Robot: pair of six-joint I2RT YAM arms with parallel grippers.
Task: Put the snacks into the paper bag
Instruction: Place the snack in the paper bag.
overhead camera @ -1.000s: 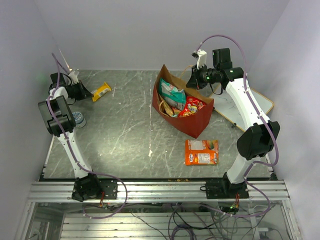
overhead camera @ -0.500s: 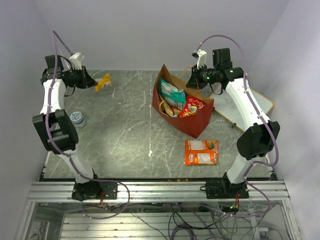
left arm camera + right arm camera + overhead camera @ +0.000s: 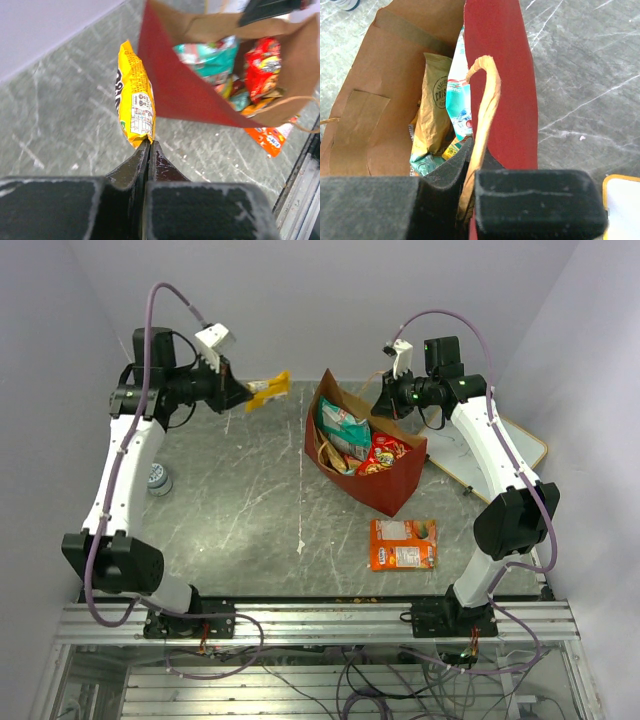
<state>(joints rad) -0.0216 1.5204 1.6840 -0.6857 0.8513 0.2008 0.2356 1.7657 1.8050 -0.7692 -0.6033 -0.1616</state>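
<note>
My left gripper (image 3: 243, 400) is shut on the end of a small yellow packet (image 3: 270, 390), held in the air just left of the paper bag (image 3: 400, 488); the packet also shows in the left wrist view (image 3: 134, 97), hanging from my pinched fingertips (image 3: 144, 150). The bag is red outside and brown inside, and holds teal (image 3: 345, 425), gold and red (image 3: 385, 452) packets. My right gripper (image 3: 385, 398) is shut on the bag's rim and tan handle (image 3: 482, 110) at its far side. An orange flat pack (image 3: 403, 544) lies on the table in front of the bag.
A small round grey container (image 3: 158, 478) stands at the table's left edge. A white board with a yellow rim (image 3: 505, 445) lies at the right, under my right arm. Grey walls close in the back and both sides.
My left arm has lifted the yellow packet off the table at far left and carried it right, up to beside the bag. My right gripper and the bag have not moved.
</note>
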